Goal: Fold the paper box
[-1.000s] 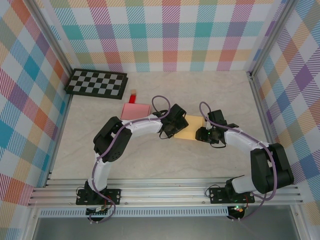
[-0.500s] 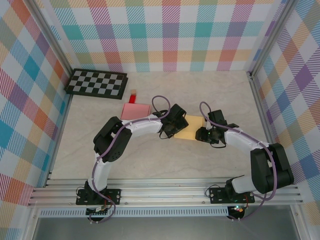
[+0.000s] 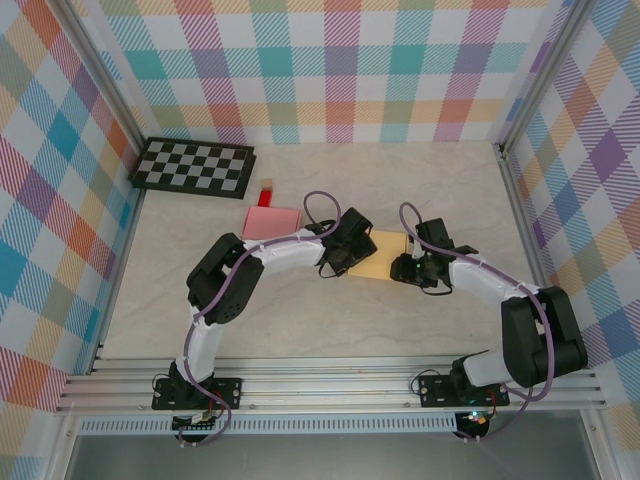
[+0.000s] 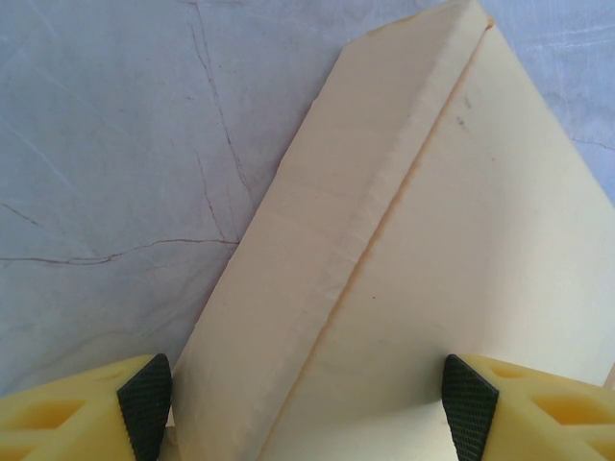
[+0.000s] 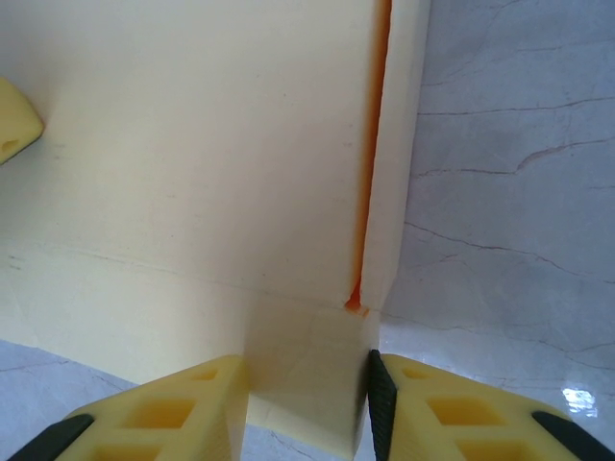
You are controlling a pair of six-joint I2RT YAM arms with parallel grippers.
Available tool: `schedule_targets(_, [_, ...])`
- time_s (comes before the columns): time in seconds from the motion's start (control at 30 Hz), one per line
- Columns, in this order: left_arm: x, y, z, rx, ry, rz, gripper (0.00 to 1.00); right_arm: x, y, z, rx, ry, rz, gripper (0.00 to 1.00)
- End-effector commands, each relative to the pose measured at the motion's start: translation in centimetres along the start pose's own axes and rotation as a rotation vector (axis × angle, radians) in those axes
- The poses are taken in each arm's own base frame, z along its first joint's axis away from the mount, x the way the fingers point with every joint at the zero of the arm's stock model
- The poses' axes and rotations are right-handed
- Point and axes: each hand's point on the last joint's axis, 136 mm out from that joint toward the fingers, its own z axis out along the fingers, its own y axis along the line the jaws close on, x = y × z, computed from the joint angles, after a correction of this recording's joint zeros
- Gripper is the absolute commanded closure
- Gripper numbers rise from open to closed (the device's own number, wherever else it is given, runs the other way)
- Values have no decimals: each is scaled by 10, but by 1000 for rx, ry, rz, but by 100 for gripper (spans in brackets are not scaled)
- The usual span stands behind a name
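Right gripper (image 5: 307,384) pinches the folded-up cream paper box (image 5: 192,144).

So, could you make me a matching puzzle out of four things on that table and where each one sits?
Things:
1. board
2. red block
3. pink paper
4. cream box

Places:
A. between the left tool and the right tool
B. far left corner of the table
C. between the board's corner and the pink paper
D. just beyond the left arm

Pairs: 1-B, 2-C, 3-D, 4-A
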Motion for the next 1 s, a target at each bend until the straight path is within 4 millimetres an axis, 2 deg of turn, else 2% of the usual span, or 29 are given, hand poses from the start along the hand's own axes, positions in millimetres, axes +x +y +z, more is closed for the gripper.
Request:
schedule_targets(0.0, [10,60,24,-199,41,17,25,-10,6,-6,-6,-29,-28,60])
schedule_targets(0.37, [11,62,26,-203,43,15,25,-3,-2,7,7,-21,-27,60])
schedule_targets(0.7, [11,63,25,-203,43,15,25,-3,-6,11,15,-41,-45,60])
schedule_targets(0.97, [12,65,26,-207,43,15,26,15,-21,20,48,-29,-11,62])
